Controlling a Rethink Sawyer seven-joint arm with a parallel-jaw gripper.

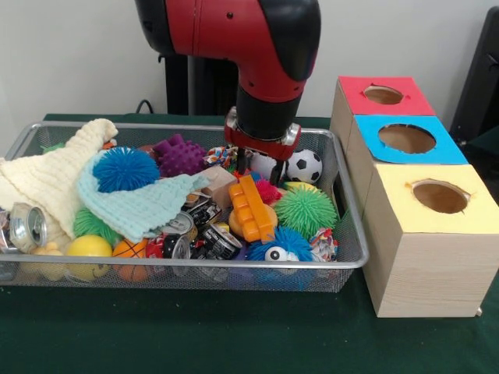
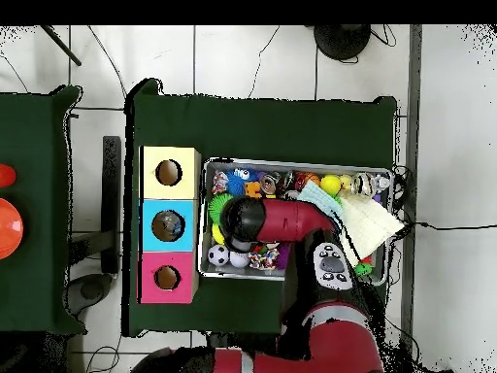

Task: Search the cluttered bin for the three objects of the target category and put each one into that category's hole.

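Note:
My gripper (image 1: 253,160) is lowered into the wire bin (image 1: 195,269), at its far right part. It hangs just left of a small soccer ball (image 1: 304,165) and behind an orange toy block (image 1: 251,209). Its tips are sunk among the toys. Around it lie a green spiky ball (image 1: 306,210), a blue spiky ball (image 1: 125,169), a purple spiky ball (image 1: 179,154) and crushed cans (image 1: 210,238). In the overhead view the red arm (image 2: 281,219) covers the gripper; the soccer ball (image 2: 218,255) shows beside it.
Three wooden boxes stand right of the bin, each with a round hole: red top (image 1: 383,95), blue top (image 1: 407,139), yellow top (image 1: 438,196). A cream knit cloth (image 1: 54,175) and a light blue one (image 1: 140,204) cover the left half of the bin.

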